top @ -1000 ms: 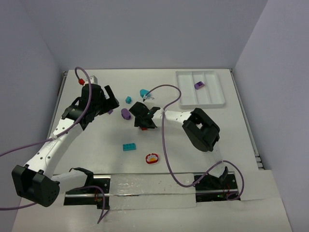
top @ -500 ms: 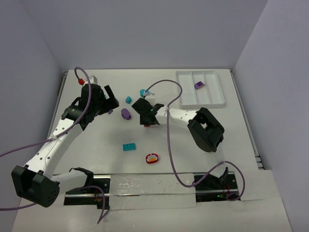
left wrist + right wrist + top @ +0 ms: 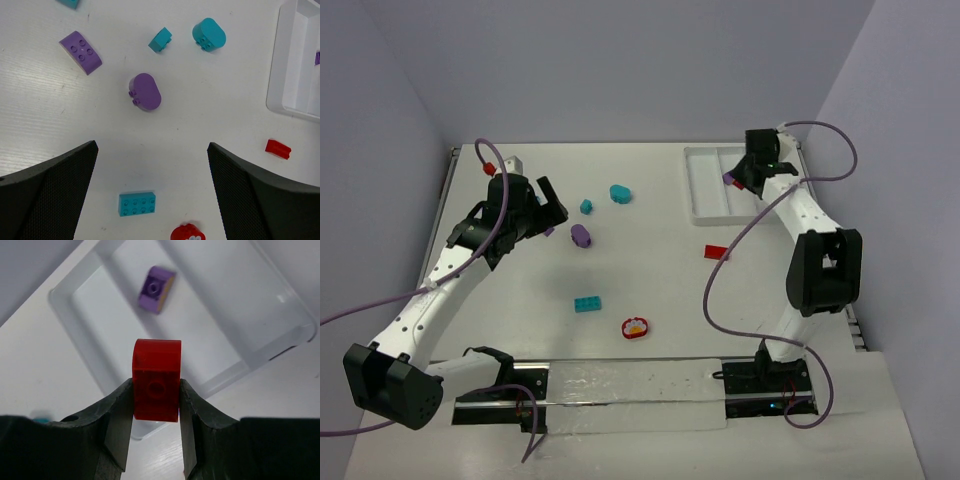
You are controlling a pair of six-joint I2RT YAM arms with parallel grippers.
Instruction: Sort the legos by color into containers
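No text, label, brand, number or sign can be read in any of the three views. The red brick (image 3: 156,385) at the centre of the right wrist frame shows a plain face with one round dimple (no lettering legible on it). The studs of the teal brick (image 3: 136,204) at the lower middle of the left wrist frame are too small to make out any mark.
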